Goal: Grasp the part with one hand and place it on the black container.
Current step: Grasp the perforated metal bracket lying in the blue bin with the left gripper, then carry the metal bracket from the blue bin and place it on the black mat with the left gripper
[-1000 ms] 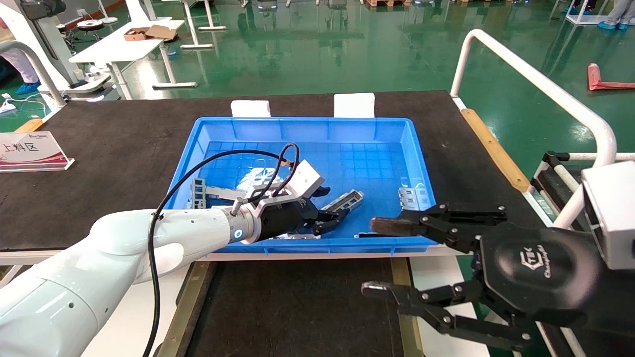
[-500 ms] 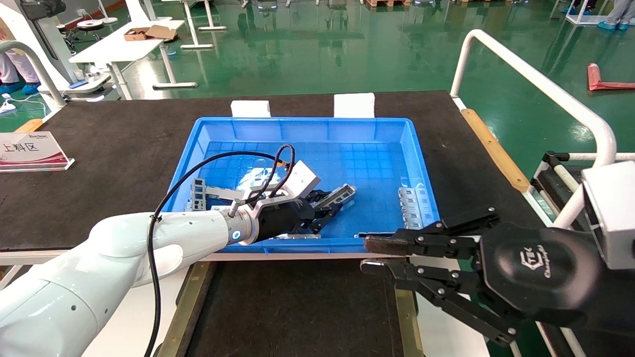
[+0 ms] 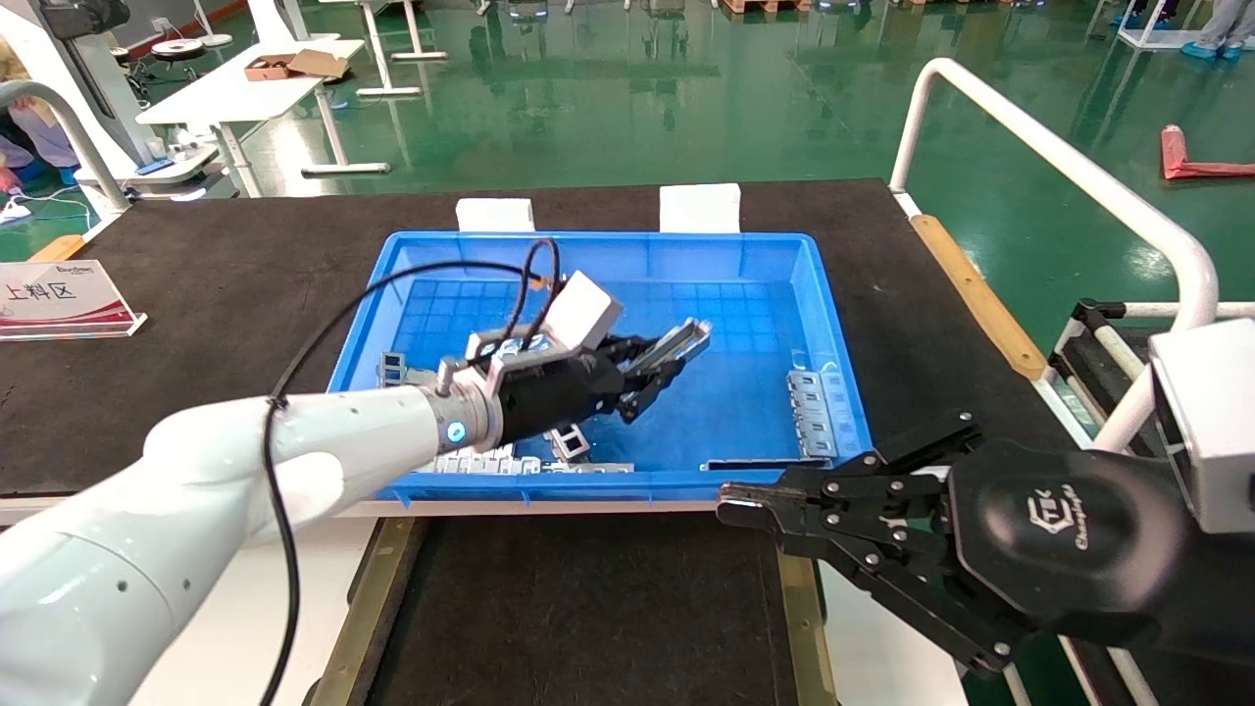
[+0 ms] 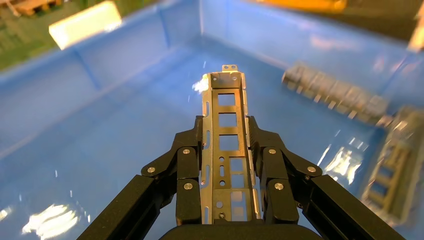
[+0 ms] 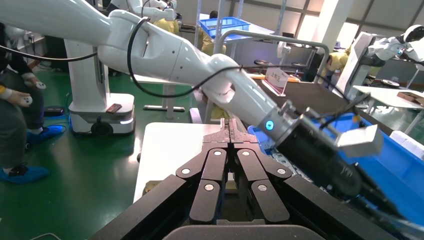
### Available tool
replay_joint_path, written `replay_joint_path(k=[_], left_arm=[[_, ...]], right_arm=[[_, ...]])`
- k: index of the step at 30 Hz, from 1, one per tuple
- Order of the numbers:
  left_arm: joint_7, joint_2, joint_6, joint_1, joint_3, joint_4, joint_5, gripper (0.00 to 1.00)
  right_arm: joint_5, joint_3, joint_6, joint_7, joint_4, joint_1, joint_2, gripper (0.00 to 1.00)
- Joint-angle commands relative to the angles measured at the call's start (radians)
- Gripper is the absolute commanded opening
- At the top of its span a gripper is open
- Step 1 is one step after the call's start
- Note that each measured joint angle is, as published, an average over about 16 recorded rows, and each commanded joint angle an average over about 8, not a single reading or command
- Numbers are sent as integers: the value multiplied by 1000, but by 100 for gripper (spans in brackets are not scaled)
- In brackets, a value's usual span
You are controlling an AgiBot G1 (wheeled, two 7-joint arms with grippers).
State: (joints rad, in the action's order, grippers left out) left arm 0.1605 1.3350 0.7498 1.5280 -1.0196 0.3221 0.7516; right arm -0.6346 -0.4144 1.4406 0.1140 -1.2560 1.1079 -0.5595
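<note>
The part (image 3: pixel 679 346), a slim silvery channel strip with rectangular openings, hangs tilted above the floor of the blue bin (image 3: pixel 608 238). My left gripper (image 3: pixel 652 370) is shut on it. In the left wrist view the part (image 4: pixel 227 105) runs lengthwise between the fingers of the left gripper (image 4: pixel 227 132) and sticks out past them. The black container (image 3: pixel 588 608) lies at the near edge, below the bin, with brass-coloured strips along its sides. My right gripper (image 3: pixel 727 508) hovers at the container's right strip, shut on nothing; the right wrist view shows the right gripper (image 5: pixel 230 131) with its tips pressed together.
More grey metal pieces lie in the bin: a slotted plate (image 3: pixel 810 412) at the right wall, one (image 3: pixel 400 371) at the left, others (image 3: pixel 490 461) by the near wall. A white sign (image 3: pixel 59 299) stands far left. A white rail (image 3: pixel 1059 162) runs along the right.
My left gripper has risen off the bin floor with the part. My right gripper's fingers have gone from wide open to shut.
</note>
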Motion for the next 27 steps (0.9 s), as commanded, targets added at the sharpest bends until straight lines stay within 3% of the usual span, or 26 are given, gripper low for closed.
replay_joint_path(k=[1,9,16,22,27], left_arm=[[12,-4,29,12,10,-6,-21,0],[34,-93,249,32,49,24,-87,0],[-2,-219,381,-23,60,172,-122,0],[-57,-355,377,-135,69,415,-160,0],[-85,-472,270,-261,76,660,-181,0]], right_arm=[[0,0,0,0,0,0,0,0],[0,0,0,0,0,0,0,0],[0,0,0,0,0,0,0,0],[0,0,0,0,0,0,0,0],[0,0,0,0,0,0,0,0]])
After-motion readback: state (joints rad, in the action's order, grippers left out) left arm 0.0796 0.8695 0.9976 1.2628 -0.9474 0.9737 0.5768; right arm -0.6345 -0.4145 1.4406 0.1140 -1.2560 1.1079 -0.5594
